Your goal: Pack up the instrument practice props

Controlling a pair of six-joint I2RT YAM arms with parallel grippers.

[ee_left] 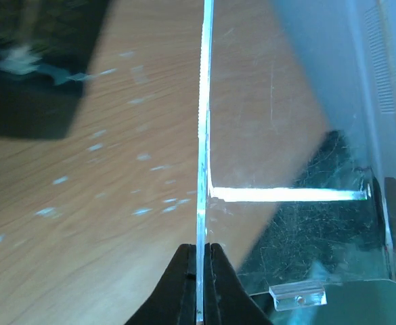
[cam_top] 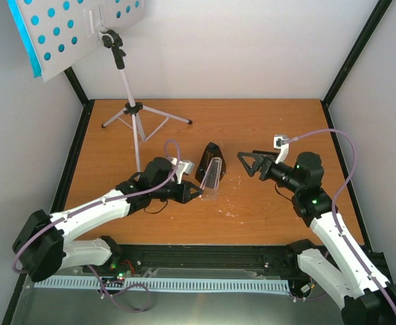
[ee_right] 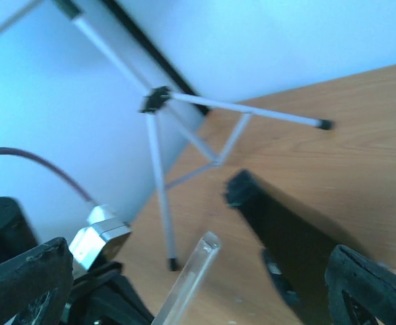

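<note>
At the middle of the table point(cam_top: 265, 128), we had our left gripper point(ee_left: 201, 249) pinched tight on the clear cover point(ee_left: 203, 135). The cover stood tilted just beside the black metronome point(cam_top: 208, 161). Our right gripper point(cam_top: 250, 162) hung spread wide nearby, holding nothing. We judged this the cover-fitting step; next, the cover needed passing to the right gripper.

A tall white tripod music stand point(cam_top: 135, 125) stands upright at the far left of the table point(cam_top: 265, 217). Its hole-punched desk point(cam_top: 76, 30) is tilted, with cyan sheet-music pages point(cam_top: 22, 37) showing through the holes. Mid-table sits a small black pyramid metronome point(cam_top: 208, 161). Its clear cover point(cam_top: 214, 177) is just beside it, off the metronome and tilted, clamped in the left gripper point(cam_top: 198, 191).
</note>
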